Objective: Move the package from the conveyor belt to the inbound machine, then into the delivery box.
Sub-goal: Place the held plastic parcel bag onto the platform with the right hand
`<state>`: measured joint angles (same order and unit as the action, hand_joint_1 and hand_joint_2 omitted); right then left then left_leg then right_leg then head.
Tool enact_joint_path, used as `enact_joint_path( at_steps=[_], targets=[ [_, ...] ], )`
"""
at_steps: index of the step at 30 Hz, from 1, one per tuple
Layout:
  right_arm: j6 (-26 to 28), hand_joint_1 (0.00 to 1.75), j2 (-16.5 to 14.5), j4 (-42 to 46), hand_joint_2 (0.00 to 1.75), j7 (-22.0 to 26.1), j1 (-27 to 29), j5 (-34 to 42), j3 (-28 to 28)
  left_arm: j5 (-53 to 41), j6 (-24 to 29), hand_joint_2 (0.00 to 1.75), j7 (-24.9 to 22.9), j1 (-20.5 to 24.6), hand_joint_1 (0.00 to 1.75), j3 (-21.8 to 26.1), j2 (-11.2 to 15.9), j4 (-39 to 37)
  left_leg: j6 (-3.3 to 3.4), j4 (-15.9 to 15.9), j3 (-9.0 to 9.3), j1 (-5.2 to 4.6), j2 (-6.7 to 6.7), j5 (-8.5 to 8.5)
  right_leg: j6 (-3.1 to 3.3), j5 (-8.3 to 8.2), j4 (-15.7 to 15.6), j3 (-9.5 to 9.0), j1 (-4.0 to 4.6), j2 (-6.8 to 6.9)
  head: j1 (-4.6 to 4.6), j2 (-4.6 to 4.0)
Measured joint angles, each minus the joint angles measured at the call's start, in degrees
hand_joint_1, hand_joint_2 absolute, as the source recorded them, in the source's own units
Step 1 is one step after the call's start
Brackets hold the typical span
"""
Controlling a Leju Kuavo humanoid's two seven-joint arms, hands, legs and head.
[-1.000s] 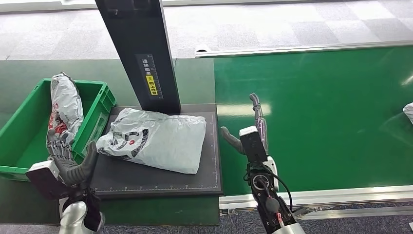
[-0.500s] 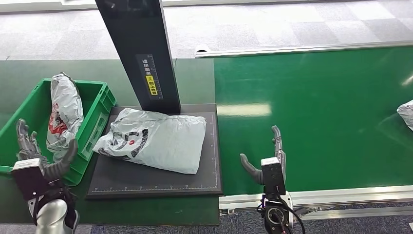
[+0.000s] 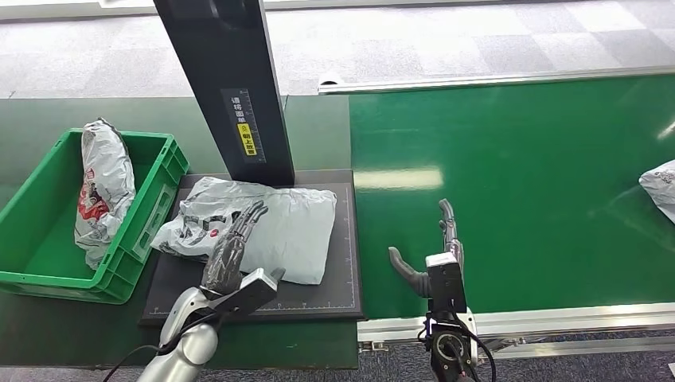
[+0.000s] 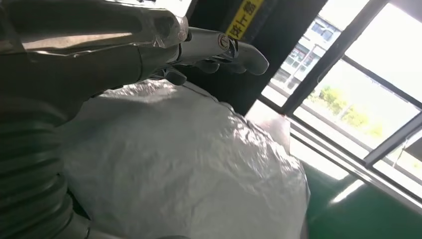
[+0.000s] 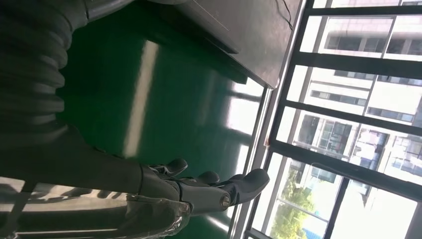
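A grey-white package [image 3: 290, 231] with dark print lies flat on the black platform [image 3: 318, 293] of the inbound machine, at the foot of its black column [image 3: 227, 87]. My left hand [image 3: 233, 243] reaches over the package's near left part with fingers stretched out and apart, gripping nothing. The left wrist view has the fingers [image 4: 219, 47] just above the crinkled package [image 4: 189, 169]; whether they touch it is unclear. Over the near edge of the green conveyor belt [image 3: 517, 175], my right hand [image 3: 434, 251] stands open and holds nothing. The green delivery box [image 3: 48, 278] sits left of the platform.
One more grey package [image 3: 102, 187] leans inside the green box. A further package [image 3: 661, 185] lies on the belt at the far right edge. A metal rail [image 3: 557, 318] borders the belt's near side. Grey carpet lies beyond the machine.
My left hand has swung from beside the green box to above the package on the platform. My right hand drew back toward the belt's near edge, then stayed almost still. The package did not move.
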<state>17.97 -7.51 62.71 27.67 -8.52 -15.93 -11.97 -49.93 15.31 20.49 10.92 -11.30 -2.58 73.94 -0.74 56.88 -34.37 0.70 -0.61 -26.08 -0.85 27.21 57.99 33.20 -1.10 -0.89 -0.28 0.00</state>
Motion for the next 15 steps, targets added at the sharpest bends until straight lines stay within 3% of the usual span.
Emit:
enact_joint_path(
  at_steps=[7, 15],
  targets=[
    [0.0, 0.0, -0.25, -0.31, 1.75, 0.43, -0.53, 0.44, 0.06, 0.01, -1.03, 1.75, 0.01, 2.65, 0.0, -4.79, -1.46, -7.41, 0.0, 0.0, -0.02, 0.0, 0.0, 0.0, 0.0, 0.0, 0.0, 0.0, 0.0, 0.0, -0.01, 0.0],
    [0.0, 0.0, -0.27, -0.69, 1.75, 0.46, -0.82, 0.5, 0.08, 0.01, -1.08, 1.75, 0.01, 4.08, 0.0, -6.4, -1.96, -10.81, 0.0, 0.0, -0.01, 0.0, -0.01, 0.0, 0.0, 0.0, 0.0, -0.02, 0.0, 0.0, -0.01, -0.01]
  ],
)
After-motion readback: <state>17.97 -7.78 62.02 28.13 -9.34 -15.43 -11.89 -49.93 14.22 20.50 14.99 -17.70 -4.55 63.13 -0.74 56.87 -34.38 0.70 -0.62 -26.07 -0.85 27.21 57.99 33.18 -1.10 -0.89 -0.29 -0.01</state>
